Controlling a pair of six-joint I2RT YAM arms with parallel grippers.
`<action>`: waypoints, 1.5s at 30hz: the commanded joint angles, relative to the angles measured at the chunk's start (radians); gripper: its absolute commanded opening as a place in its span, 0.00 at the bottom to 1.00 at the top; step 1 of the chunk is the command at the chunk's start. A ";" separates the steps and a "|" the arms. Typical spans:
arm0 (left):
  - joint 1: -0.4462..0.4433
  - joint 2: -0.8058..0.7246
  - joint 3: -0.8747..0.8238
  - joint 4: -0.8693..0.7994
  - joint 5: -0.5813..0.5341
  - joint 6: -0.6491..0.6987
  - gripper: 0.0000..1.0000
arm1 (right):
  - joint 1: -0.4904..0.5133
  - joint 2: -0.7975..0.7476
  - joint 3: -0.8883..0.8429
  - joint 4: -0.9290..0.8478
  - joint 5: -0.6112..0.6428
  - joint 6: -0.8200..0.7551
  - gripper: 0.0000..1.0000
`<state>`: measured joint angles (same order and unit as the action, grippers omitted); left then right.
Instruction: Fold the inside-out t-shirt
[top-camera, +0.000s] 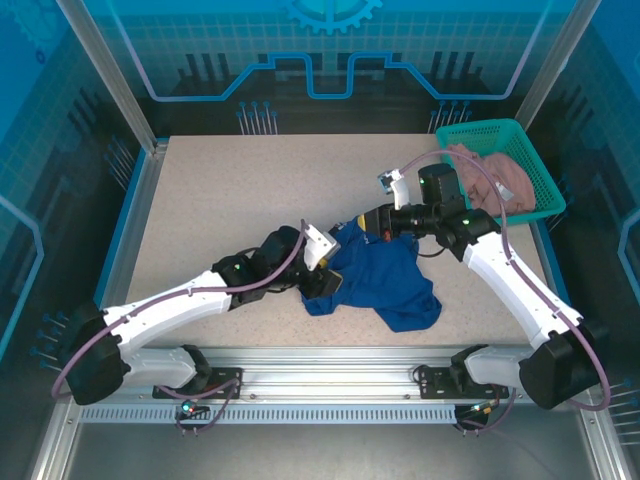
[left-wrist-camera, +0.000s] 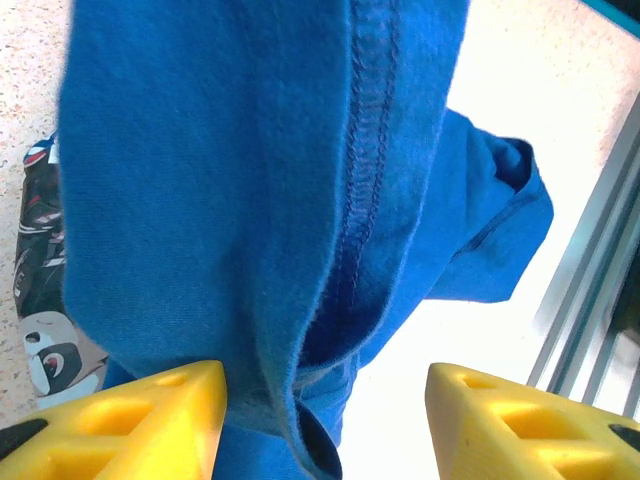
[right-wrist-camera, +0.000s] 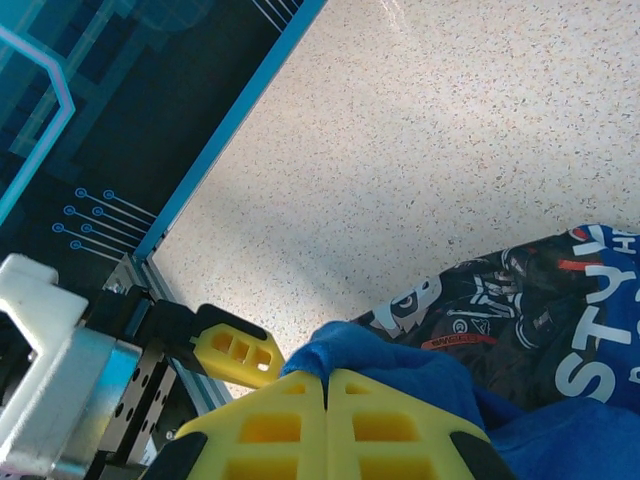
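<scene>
The inside-out t-shirt (top-camera: 385, 280) lies crumpled in royal blue at the middle of the table, partly lifted at its upper left. My right gripper (top-camera: 364, 229) is at its top edge. In the right wrist view that gripper (right-wrist-camera: 327, 376) is shut on a blue fold of the shirt (right-wrist-camera: 400, 365), with the dark printed graphic (right-wrist-camera: 500, 300) showing beyond it. My left gripper (top-camera: 330, 264) is at the shirt's left edge. In the left wrist view it (left-wrist-camera: 325, 372) stands open, and a hanging seamed fold of blue cloth (left-wrist-camera: 200, 180) lies between the fingers, against the left finger (left-wrist-camera: 150, 410).
A green basket (top-camera: 533, 160) at the back right holds a pinkish-beige garment (top-camera: 495, 180). The table's aluminium front rail (top-camera: 330, 358) runs just below the shirt. Bare speckled tabletop (top-camera: 220, 200) stretches to the left and back.
</scene>
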<state>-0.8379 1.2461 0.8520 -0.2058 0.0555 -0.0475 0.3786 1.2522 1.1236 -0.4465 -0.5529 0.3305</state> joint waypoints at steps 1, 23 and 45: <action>-0.022 0.038 0.013 -0.035 -0.074 0.047 0.56 | -0.009 0.014 0.042 -0.019 -0.005 -0.025 0.00; -0.070 -0.150 -0.094 0.030 -0.181 0.065 0.00 | -0.051 0.051 0.137 -0.191 0.181 -0.166 0.00; 0.012 -0.191 -0.063 0.039 -0.114 -0.015 0.00 | 0.108 0.063 0.166 -0.337 0.652 -0.297 0.04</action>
<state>-0.8406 1.0687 0.7673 -0.1677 -0.0956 -0.0463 0.4828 1.3106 1.2549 -0.7609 -0.0071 0.0196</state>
